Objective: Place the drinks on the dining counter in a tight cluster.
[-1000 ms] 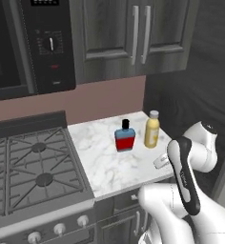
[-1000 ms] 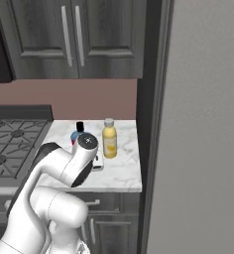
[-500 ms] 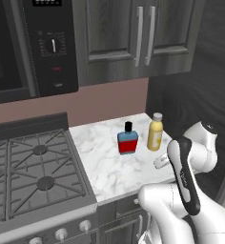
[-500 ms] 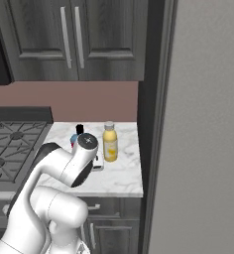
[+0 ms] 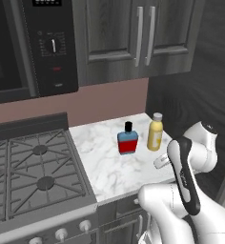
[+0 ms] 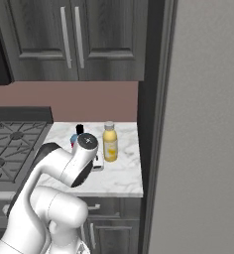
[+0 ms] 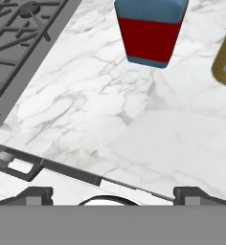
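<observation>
Red-and-blue bottle [image 7: 151, 32] sits ahead of pincer [image 7: 113, 194], jaws wide, holding nothing.

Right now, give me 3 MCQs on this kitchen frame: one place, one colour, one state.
1. Where does the red-and-blue bottle stand?
A. on the stove
B. on the marble worktop, beside the stove
C. in the cabinet

2. What colour is its cap?
A. black
B. white
C. green

3. How are the gripper fingers?
A. shut on the yellow bottle
B. shut on nothing
C. open, holding nothing

Key: 1 B, it sits on marble to the left of the yellow bottle in the left base view. 2 A, a dark cap tops it. 3 C, the tips stand wide apart over bare marble.
</observation>
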Tool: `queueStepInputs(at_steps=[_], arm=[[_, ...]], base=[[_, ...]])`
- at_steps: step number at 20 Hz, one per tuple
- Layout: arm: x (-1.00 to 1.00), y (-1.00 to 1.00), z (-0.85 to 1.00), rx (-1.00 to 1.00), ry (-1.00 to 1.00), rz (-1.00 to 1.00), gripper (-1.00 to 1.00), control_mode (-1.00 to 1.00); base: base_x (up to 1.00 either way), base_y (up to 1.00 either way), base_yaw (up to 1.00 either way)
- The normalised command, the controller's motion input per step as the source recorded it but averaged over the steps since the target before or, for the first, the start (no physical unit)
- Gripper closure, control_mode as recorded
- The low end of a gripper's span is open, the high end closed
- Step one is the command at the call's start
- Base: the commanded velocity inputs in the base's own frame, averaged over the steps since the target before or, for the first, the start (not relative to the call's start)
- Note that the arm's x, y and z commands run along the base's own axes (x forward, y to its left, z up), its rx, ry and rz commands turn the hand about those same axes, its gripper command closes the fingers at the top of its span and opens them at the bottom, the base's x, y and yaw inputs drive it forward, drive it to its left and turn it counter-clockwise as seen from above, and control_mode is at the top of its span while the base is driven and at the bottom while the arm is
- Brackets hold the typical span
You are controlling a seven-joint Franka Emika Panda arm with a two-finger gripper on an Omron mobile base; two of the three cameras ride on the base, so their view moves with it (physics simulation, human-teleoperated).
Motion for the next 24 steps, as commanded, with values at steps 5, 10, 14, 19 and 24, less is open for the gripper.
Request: queueStepInputs(at_steps=[5, 10, 14, 19, 24], arm=[[0.0, 0.0, 0.0, 0.0, 0.0, 0.0, -1.0, 1.0], [0.09, 0.03, 0.08, -0.07, 0.0, -0.05, -1.0, -1.0], [0.13, 0.0, 0.22, -0.11, 0.0, -0.12, -1.0, -1.0], [0.04, 0.0, 0.24, -0.02, 0.01, -0.14, -1.0, -1.0], [0.0, -0.01, 0.24, 0.0, 0.0, -0.14, -1.0, -1.0]], base=[[0.0, 0.03, 0.0], [0.04, 0.04, -0.01], [0.0, 0.0, 0.0], [0.0, 0.0, 0.0], [0.0, 0.0, 0.0]])
